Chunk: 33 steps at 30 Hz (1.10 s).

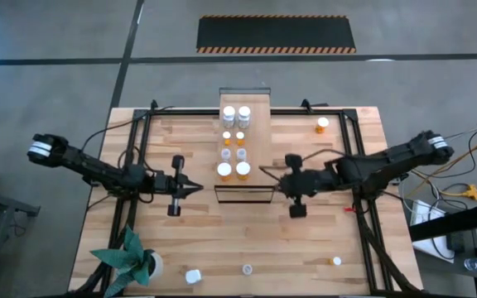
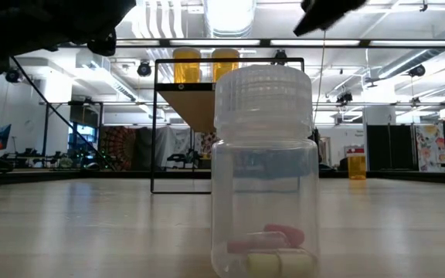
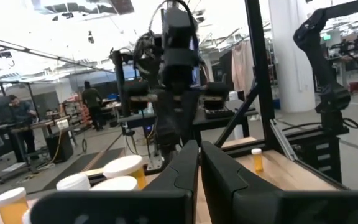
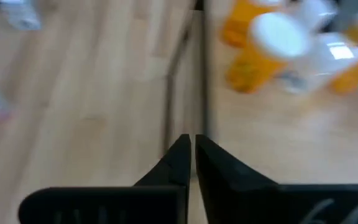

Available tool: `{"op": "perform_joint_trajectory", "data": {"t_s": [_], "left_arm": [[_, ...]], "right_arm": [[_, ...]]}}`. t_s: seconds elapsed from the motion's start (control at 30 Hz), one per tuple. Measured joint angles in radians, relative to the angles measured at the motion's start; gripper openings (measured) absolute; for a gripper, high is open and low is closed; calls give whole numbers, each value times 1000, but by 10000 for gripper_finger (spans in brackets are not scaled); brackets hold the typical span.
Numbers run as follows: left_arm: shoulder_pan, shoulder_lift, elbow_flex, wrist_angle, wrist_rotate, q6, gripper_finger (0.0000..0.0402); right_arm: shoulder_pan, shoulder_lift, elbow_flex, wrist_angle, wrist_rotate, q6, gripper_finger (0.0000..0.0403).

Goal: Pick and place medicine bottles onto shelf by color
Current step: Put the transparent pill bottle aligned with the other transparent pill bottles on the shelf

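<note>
Left gripper (image 1: 195, 189) waits w/ jaws shut left of the shelf (image 1: 255, 101); eight bottles (image 1: 233, 170) stand on it; right gripper (image 1: 265, 171) jaws shut, empty; next, open wide and approach a stray bench bottle (image 1: 322, 125) squarely.

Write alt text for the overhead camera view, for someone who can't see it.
Seen from above, a wooden table holds a pale shelf with eight medicine bottles paired by colour, flanked by the shut left gripper and shut right gripper. Loose bottles and a potted plant sit near the edges.
</note>
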Motion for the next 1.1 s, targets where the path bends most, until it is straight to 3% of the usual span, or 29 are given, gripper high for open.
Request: {"op": "perform_joint_trajectory", "data": {"t_s": [0.17,0.33,0.47,0.63,0.77,1.1], "left_arm": [[0,24,0,0,0,1,2],[0,38,0,1,-1,0,2],[0,45,0,0,-3,0,2],[0,49,0,1,-3,-2,2],[0,49,0,2,-3,-2,2],[-1,49,0,1,-3,-25,2]], "right_arm": [[96,-36,-160,163,-17,44,13],[211,-15,-206,275,21,89,13],[299,48,-231,412,36,141,13],[385,186,-238,551,-22,178,18],[426,300,-209,641,-29,184,56],[423,563,2,689,-26,181,198]]}}
